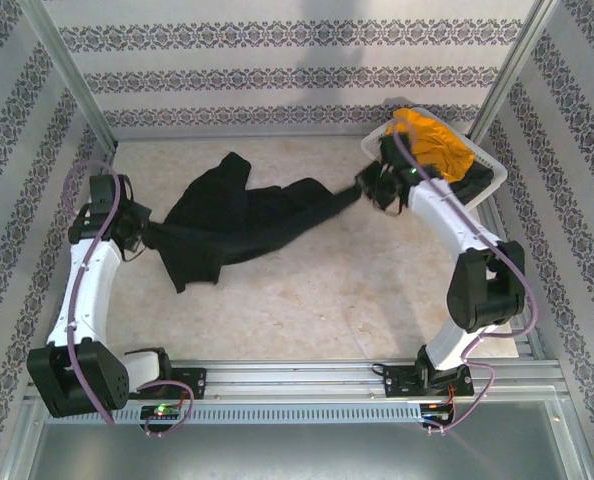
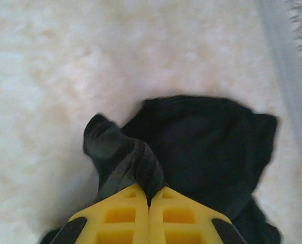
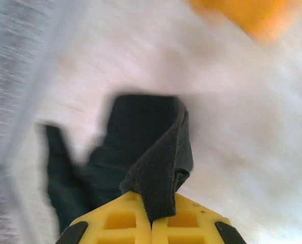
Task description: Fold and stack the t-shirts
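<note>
Basket (image 1: 491,165) with mustard-orange t-shirt (image 1: 432,140) inside

Black t-shirt (image 1: 227,225) lies across mid-table, pinched at its ends by left gripper (image 1: 145,236) and right gripper (image 1: 362,188) — a cloth barrier running left to right. The bare table (image 1: 327,300) in front of it, between the arms, is open; so is the strip behind it up to the back wall (image 1: 277,80). The far right corner is blocked by the white basket (image 1: 492,172) (mustard-orange t-shirt (image 1: 432,140) heaped inside). Slanted frame posts (image 1: 72,80) close off the sides — tight room beside the left arm (image 1: 87,280).
</note>
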